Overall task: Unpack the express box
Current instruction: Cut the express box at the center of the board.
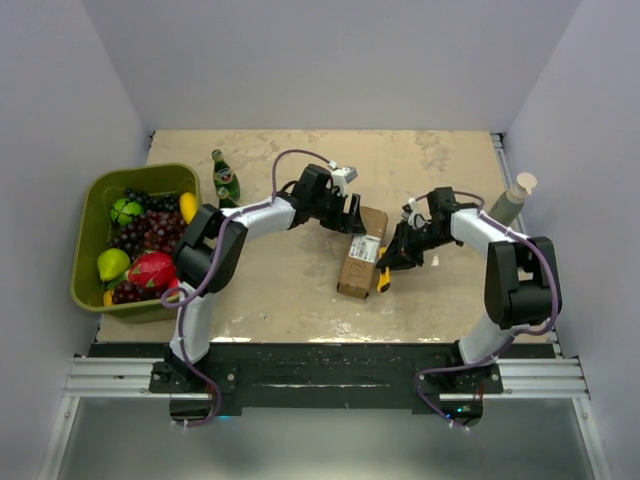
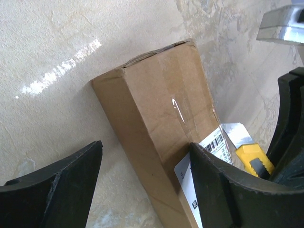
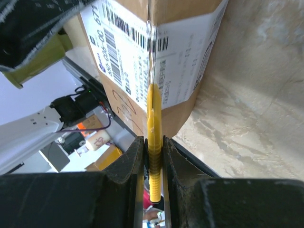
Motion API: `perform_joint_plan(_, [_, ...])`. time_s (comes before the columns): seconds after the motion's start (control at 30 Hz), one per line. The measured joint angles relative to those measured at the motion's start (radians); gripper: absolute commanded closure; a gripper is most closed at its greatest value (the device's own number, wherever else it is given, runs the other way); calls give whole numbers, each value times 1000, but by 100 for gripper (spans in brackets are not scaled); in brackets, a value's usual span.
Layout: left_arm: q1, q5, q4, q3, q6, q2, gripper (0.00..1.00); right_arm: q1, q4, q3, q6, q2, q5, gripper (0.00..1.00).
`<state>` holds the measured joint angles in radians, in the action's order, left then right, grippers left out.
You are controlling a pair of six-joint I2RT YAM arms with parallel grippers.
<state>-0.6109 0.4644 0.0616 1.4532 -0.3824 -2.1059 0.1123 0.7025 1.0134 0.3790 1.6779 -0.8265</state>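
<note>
I see the express box (image 1: 358, 256) lying flat near the middle of the table (image 1: 280, 290), its long axis running roughly near to far, with the white shipping label across its middle. My left gripper (image 1: 348, 215) hangs over the far end of the box with its jaws spread wide. In the left wrist view one finger (image 2: 57, 190) is over bare table to one side of the carton and the other finger (image 2: 228, 190) overlaps the label end. I cannot tell whether either one touches the cardboard. My right gripper (image 3: 153, 159) sits just right of the box, clamped tight on the yellow utility knife (image 3: 153, 114), whose front end is at the box's right long edge. On the left of the table stands a green bin (image 1: 90, 200) full of fruit, with a green bottle (image 1: 224, 180) just beyond it. A pale bottle (image 1: 512, 200) stands at the far right.
</note>
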Motion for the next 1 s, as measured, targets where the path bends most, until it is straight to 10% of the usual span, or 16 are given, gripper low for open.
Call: perform_joint_plan(1.0, [8, 53, 29, 95, 13, -72, 22, 203, -1, -298, 34, -254, -89, 100])
